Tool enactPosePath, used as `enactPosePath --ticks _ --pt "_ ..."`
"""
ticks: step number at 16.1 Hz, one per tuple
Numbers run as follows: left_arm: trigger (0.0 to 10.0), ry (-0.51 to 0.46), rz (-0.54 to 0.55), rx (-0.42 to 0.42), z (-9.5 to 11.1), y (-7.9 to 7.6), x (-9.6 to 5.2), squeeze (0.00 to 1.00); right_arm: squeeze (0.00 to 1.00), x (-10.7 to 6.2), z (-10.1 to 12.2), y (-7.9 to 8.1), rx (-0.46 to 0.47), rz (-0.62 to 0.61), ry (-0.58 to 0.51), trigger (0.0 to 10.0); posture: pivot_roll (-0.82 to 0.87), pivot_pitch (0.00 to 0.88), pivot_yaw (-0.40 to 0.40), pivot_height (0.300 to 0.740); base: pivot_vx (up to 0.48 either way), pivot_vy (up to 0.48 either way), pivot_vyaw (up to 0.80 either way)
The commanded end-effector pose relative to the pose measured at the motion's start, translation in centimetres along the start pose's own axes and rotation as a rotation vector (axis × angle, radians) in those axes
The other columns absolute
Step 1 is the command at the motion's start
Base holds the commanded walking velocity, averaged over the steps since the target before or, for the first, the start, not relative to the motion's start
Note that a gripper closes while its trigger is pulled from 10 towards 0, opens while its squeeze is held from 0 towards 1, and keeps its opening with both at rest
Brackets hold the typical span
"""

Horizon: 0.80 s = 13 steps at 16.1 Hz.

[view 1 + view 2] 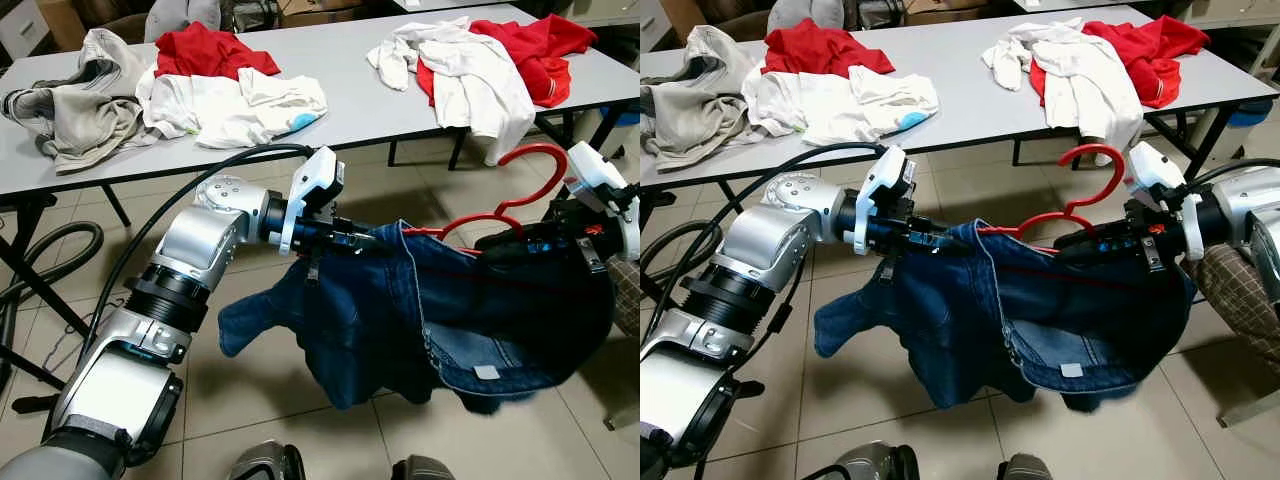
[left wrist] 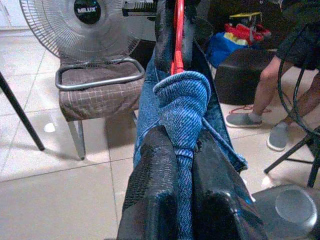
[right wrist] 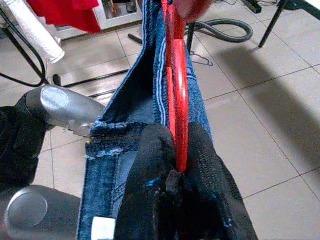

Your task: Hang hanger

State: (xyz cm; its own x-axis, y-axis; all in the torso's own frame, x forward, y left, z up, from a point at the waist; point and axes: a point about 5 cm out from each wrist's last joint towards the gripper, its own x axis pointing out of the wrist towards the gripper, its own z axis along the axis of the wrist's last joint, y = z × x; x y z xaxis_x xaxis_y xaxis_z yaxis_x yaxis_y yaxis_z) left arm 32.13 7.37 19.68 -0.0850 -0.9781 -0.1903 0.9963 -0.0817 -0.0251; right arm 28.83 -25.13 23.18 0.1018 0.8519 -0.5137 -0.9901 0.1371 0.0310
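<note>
Gripping the thin, stiff red hanger [image 1: 1065,215] at one end, partly inside the limp, heavy-looking denim garment [image 1: 1040,320], left tool [image 1: 925,240] clamping cloth, right tool [image 1: 1090,245] clamping the hanger's bar.

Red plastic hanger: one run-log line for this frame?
red plastic hanger: inside blue denim garment | left claw: shut on denim | right claw: shut on hanger

Denim garment [image 1: 420,320]: blue woven cloth, twill texture visible, matt. Hanger [image 1: 1080,195]: red, smooth, glossy, plastic-looking. Left gripper [image 2: 177,200] fingers [image 2: 150,185]: black, matt, finely textured pads. Arm shells: brushed silver metal look. Table [image 1: 350,100]: smooth grey matt top. Floor [image 2: 50,190]: glossy beige tile. Chair seat [image 2: 100,95]: checked cloth, metal tube frame.
</note>
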Motion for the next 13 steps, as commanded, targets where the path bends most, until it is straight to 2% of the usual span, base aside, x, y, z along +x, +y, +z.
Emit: enactPosePath --ticks 1,4,5,8,10,12,13 --pt "10.0 -0.062 -0.020 0.040 1.8 0.0 -0.2 1.00 0.00 0.0 0.1 -0.1 -0.005 -0.003 0.010 0.0 -0.21 0.000 0.068 0.740 0.000 0.000 0.00" --pt "10.0 -0.082 -0.041 0.055 2.1 -0.1 -0.3 1.00 0.00 0.0 -0.3 0.0 0.014 -0.013 0.011 0.0 -0.22 0.000 0.075 0.740 0.000 0.000 0.00" --pt "10.0 -0.077 -0.069 0.065 2.1 -0.3 -0.4 0.00 0.00 0.1 -0.7 0.1 0.030 -0.021 0.008 0.0 -0.22 0.000 0.081 0.740 0.000 0.000 0.00" --pt "10.0 -0.085 -0.105 0.042 1.9 -0.5 -1.0 0.00 0.00 0.6 -1.3 0.6 0.056 -0.022 -0.007 0.0 -0.22 0.000 0.094 0.740 0.000 0.000 0.00" --pt "10.0 -0.076 -0.077 0.035 1.5 -0.3 -1.2 0.00 0.00 0.9 -1.7 0.7 0.063 -0.040 -0.029 0.0 -0.23 0.000 0.105 0.740 0.000 0.000 0.00" --pt "10.0 -0.103 -0.037 -0.013 1.1 0.0 -1.9 0.00 0.00 1.6 -2.7 1.5 0.087 -0.084 -0.063 0.0 -0.24 0.000 0.118 0.740 0.000 0.000 0.00" --pt "10.0 -0.124 0.043 -0.040 0.9 0.4 -2.3 0.00 0.00 1.9 -3.5 1.6 0.110 -0.153 -0.080 0.0 -0.25 0.000 0.127 0.740 0.000 0.000 0.00"
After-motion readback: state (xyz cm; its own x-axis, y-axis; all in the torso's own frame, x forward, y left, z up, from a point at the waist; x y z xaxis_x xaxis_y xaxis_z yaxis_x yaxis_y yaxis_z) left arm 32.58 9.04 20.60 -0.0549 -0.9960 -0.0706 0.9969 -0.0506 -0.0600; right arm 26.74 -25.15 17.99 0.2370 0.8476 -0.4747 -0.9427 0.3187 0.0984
